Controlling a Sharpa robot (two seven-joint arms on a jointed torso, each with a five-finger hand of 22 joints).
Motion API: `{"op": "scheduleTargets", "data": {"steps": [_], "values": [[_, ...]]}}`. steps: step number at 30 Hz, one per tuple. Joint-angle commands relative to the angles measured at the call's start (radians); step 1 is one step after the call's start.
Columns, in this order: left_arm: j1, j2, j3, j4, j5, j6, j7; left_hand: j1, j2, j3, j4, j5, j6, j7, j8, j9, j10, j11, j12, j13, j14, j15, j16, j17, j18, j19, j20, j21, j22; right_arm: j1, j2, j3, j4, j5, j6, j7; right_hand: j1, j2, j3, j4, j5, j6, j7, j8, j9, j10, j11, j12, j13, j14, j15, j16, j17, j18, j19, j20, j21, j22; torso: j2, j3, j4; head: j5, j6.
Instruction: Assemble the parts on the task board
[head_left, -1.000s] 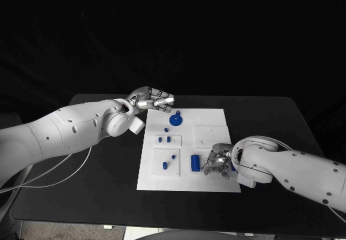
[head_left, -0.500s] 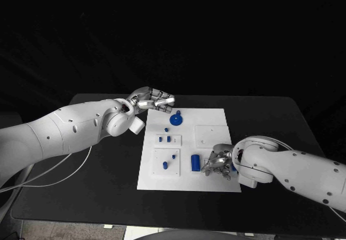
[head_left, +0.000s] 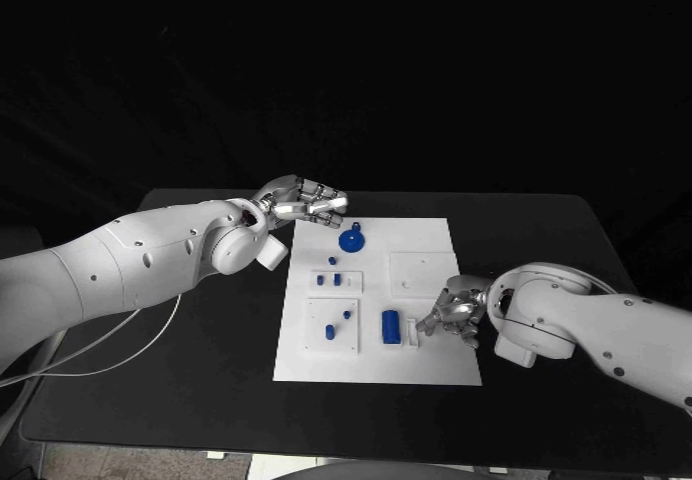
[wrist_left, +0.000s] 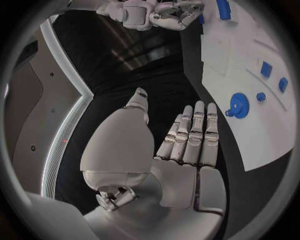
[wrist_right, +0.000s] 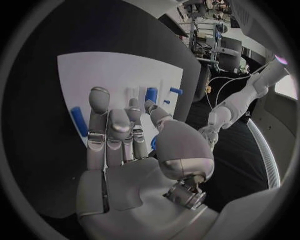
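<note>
the board (head_left: 426, 232) lies mid-table with blue parts on it: a round knob (head_left: 352, 240) near its far end and a cylinder (head_left: 391, 324) near its near end. the left hand (head_left: 303, 200) hovers off the board's far left corner, fingers straight and apart, holding nothing. the right hand (head_left: 453, 312) sits over the board's right edge beside the cylinder, fingers partly curled; whether it holds anything cannot be told.

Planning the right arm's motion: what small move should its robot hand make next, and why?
Probably move the right robot hand right toward the blue block at the right edge of the task board. Its fingers look partly curled and empty in the right wrist view, and the block lies loose, so grasping seems the natural next step.
</note>
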Motion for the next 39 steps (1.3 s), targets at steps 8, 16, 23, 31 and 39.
{"op": "scheduleTargets", "data": {"steps": [8,16,23,31,39], "values": [[-0.001,-0.013,0.000,0.015,0.001,0.016,0.011,-0.011,0.016,-0.012,-0.017,-0.001,0.011,0.000,0.001,0.002,0.030,-0.004,-0.003,0.000,0.015,-0.002,-0.004,0.000,-0.011,0.003,-0.005,0.006,0.001,0.032,-0.081,0.036,-0.062,0.004,0.034,0.037,0.045,-0.005,-0.050,0.004,0.002,-0.031,0.016,-0.001,-0.116,-0.003,0.015,0.001,-0.005,-0.002,0.013,0.006,-0.002,0.010,0.035,0.014,0.010,0.008,-0.003,0.0007,-0.0058,-0.022,0.009],[-0.003,-0.016,0.000,0.018,0.001,0.022,0.015,-0.026,0.019,-0.016,-0.026,-0.002,0.007,0.001,0.000,0.002,0.028,-0.004,-0.003,0.000,0.014,-0.002,-0.004,-0.001,-0.012,0.005,-0.006,0.006,0.001,0.036,-0.095,0.046,-0.127,-0.063,0.059,0.037,0.045,-0.021,-0.061,0.027,-0.032,-0.048,0.026,-0.001,-0.166,-0.003,0.021,0.001,-0.010,-0.003,0.018,0.007,-0.003,0.014,0.036,0.018,0.008,0.010,-0.001,0.0017,-0.0057,-0.039,0.015],[-0.004,-0.015,0.000,0.018,0.001,0.024,0.015,-0.023,0.020,-0.020,-0.020,-0.002,0.005,0.000,0.000,0.002,0.027,-0.004,-0.002,0.000,0.014,-0.003,-0.004,-0.001,-0.012,0.006,-0.007,0.005,0.001,0.010,-0.082,0.047,-0.140,-0.117,0.067,-0.009,0.071,-0.096,-0.024,0.103,-0.140,-0.090,0.042,-0.001,-0.216,-0.010,0.031,-0.003,-0.019,-0.004,0.026,0.006,-0.005,0.021,0.035,0.027,0.000,0.009,0.000,0.0009,-0.0032,-0.043,0.011],[-0.004,-0.014,0.000,0.019,0.001,0.030,0.018,-0.023,0.022,-0.021,-0.024,-0.002,-0.011,0.002,-0.002,0.001,0.026,-0.003,-0.002,0.000,0.014,-0.003,-0.005,-0.001,-0.012,0.008,-0.007,0.005,0.001,-0.032,-0.058,0.047,-0.159,-0.137,0.056,-0.028,0.072,-0.148,-0.006,0.191,-0.169,-0.103,0.045,0.000,-0.240,-0.015,0.034,-0.005,-0.028,-0.004,0.027,0.005,-0.006,0.024,0.036,0.028,-0.006,0.008,0.000,0.0003,-0.0019,-0.044,0.008],[-0.004,-0.015,0.000,0.020,0.001,0.037,0.018,-0.025,0.023,-0.022,-0.024,-0.002,-0.013,0.002,-0.001,0.001,0.025,-0.003,-0.002,0.000,0.013,-0.002,-0.005,-0.001,-0.011,0.009,-0.007,0.005,0.001,-0.064,-0.043,0.047,-0.147,-0.144,0.065,-0.031,0.075,-0.171,-0.014,0.236,-0.176,-0.096,0.043,0.001,-0.250,-0.016,0.032,-0.012,-0.031,-0.005,0.023,0.000,-0.005,0.021,0.037,0.023,-0.012,0.006,0.000,0.0006,-0.0029,-0.041,0.006]]}}
